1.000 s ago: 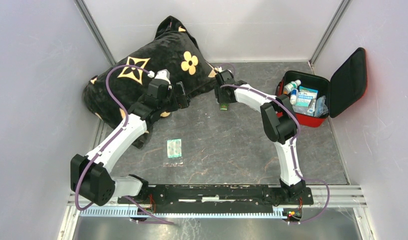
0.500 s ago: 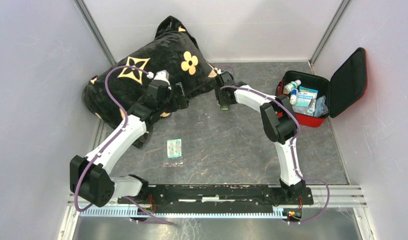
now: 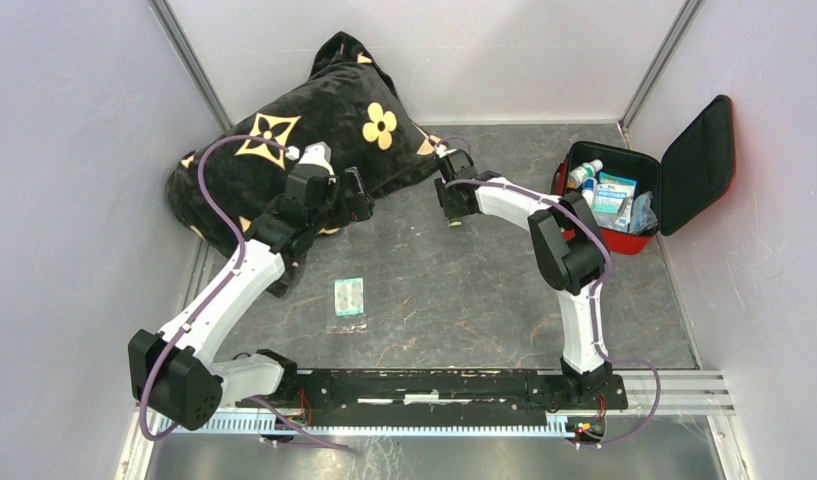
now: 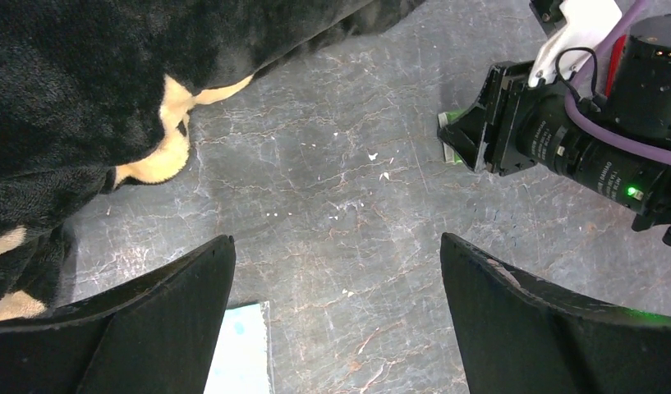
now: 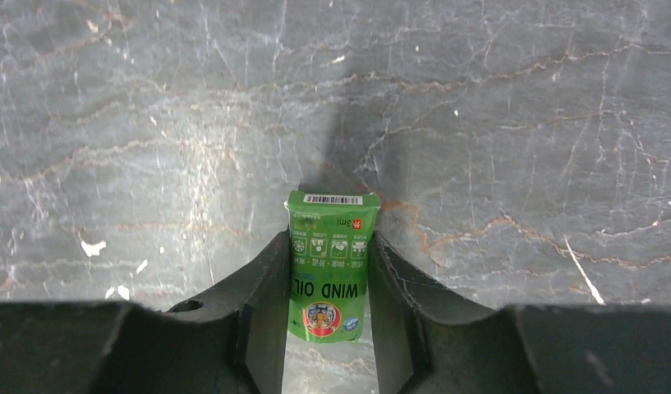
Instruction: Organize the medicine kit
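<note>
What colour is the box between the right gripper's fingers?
Green: the small cardboard box shows best in right wrist view.

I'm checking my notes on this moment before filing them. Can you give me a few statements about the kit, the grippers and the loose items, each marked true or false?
1. The medicine kit is zipped shut. False: its lid stands open, with bottles and packets inside.
2. The right gripper has its fingers against both sides of a green box labelled WIND OIL. True.
3. The left gripper holds the blister pack. False: it is open and empty, and the pack lies flat on the table.
4. The black pillow lies at the far left, away from the kit. True.
</note>
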You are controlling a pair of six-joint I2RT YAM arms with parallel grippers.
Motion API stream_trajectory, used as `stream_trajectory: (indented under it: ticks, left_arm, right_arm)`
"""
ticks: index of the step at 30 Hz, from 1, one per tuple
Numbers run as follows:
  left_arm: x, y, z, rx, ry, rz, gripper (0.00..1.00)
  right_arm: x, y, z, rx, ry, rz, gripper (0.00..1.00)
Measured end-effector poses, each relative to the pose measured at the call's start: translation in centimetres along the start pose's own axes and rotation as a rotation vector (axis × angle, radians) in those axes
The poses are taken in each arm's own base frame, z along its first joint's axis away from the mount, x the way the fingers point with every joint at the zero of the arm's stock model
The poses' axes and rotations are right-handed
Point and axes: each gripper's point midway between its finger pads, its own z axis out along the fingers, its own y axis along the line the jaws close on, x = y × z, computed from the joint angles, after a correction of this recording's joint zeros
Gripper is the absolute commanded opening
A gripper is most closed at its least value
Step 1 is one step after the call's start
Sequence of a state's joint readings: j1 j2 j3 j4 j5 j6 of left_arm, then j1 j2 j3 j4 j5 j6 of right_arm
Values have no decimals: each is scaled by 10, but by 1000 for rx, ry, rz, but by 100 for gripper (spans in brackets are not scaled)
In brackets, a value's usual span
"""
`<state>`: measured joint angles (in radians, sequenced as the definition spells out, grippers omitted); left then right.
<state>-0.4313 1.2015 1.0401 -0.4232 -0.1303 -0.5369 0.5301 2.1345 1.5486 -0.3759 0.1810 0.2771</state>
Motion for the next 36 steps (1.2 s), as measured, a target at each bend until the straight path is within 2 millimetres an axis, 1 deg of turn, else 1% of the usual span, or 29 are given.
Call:
stream_trajectory:
  ticks: [3,6,10,13,14,16,20,23,27,29,32,34,36]
  left_arm:
    - [0,0,-1,0,-2,0,100]
    - [-1,0,-1,-1,-2,0,100]
    - [0,1,-1,-2,-2,0,100]
    - [1,1,-1,-6,3,1,100]
    - [2,2,-1,-7,6,1,100]
    - [3,2,-2,-9,11,2,100]
    - [5,3,0,-11,19,3,100]
    - [8,4,4,-17,32,5,100]
    - [14,6,10,-30,54,8,100]
    - [15,6,11,-33,61,9,100]
    - [13,6,11,-32,59,9,100]
    - [12,5,11,-31,57,9,100]
    - [12,5,11,-31,57,9,100]
  right_arm:
    - [2,0,-9,-19,0,-33,34]
    - [-3,-3,-25,-35,-27,-51,32]
    - [-22,-10,-57,-70,-101,-50,32]
    - [-43,-29,-81,-65,-170,-31,31]
    - [-49,-39,-89,-56,-193,-22,32]
    - [-60,-65,-104,-26,-233,5,31]
    - [-68,-131,-126,68,-282,80,31]
    - [-67,-185,-138,169,-297,139,30]
    - [-54,-241,-146,292,-274,199,30]
    - [-44,-262,-150,352,-247,221,30]
    - [-32,-285,-151,414,-206,246,30]
    - [-25,-300,-147,443,-175,262,30]
    - [-18,-313,-140,468,-142,278,34]
